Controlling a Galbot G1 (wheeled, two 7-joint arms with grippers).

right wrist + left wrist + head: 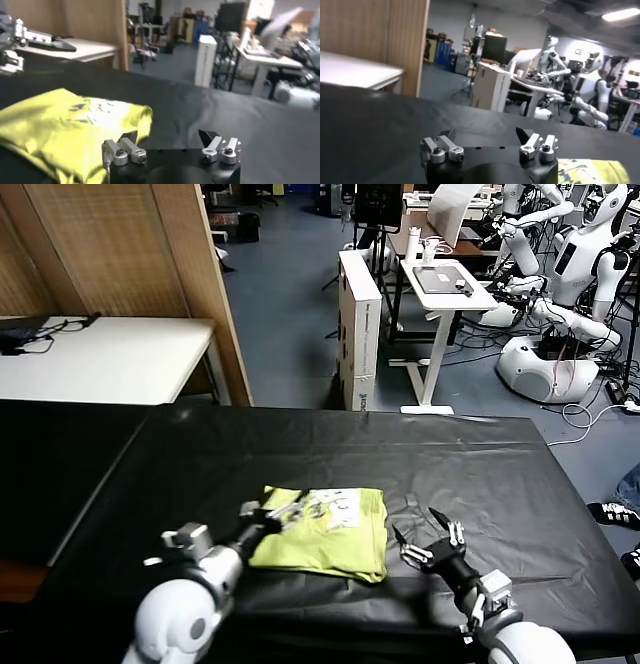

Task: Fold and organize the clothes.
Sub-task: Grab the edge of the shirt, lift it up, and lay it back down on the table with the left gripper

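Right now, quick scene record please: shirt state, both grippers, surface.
garment: lime T-shirt, folded into a compact rectangle, lying flat
surface: black table cover
left gripper: open, empty, at the shirt's left edge
right gripper: open, empty, just right of the shirt, apart from it
held items: none
background: white desk and other robots beyond the table
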